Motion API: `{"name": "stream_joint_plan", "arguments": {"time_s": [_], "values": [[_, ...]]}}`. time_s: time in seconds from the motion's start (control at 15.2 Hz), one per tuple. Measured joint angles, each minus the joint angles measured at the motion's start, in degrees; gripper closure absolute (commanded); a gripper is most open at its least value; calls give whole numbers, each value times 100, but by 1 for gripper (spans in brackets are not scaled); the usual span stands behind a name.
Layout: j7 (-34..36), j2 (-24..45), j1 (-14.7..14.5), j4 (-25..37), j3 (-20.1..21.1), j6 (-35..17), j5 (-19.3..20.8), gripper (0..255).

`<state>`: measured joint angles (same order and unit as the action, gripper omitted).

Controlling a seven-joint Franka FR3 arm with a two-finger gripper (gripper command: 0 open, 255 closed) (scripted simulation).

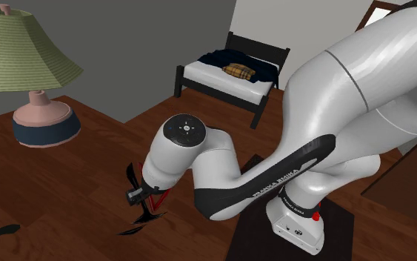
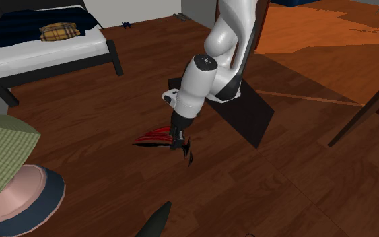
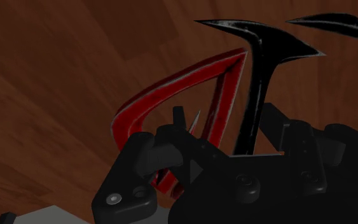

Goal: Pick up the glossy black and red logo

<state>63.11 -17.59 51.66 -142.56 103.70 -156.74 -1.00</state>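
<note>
Black end effector [image 3: 234, 143] clenches the glossy logo [image 3: 165, 88], curved red blades, black spikes.

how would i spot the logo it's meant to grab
Follow the white arm down to the dark wooden surface. At its black gripper is the logo: glossy red curved bands joined to black spikes, thin and sharp, unlike the rounded green-shaded lamp.
</note>
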Motion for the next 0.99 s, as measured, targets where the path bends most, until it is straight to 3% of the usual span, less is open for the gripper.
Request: {"name": "stream_joint_plan", "arguments": {"time_s": [0.13,0.26,0.66,0.99], "values": [[-2,-3,12,2,14,-3,-5,255],[30,52,-218,21,-236,101,79,255],[65,202,-1462,96,-1552,539,283,255],[-172,55,-2526,176,-2624,935,51,255]]}}
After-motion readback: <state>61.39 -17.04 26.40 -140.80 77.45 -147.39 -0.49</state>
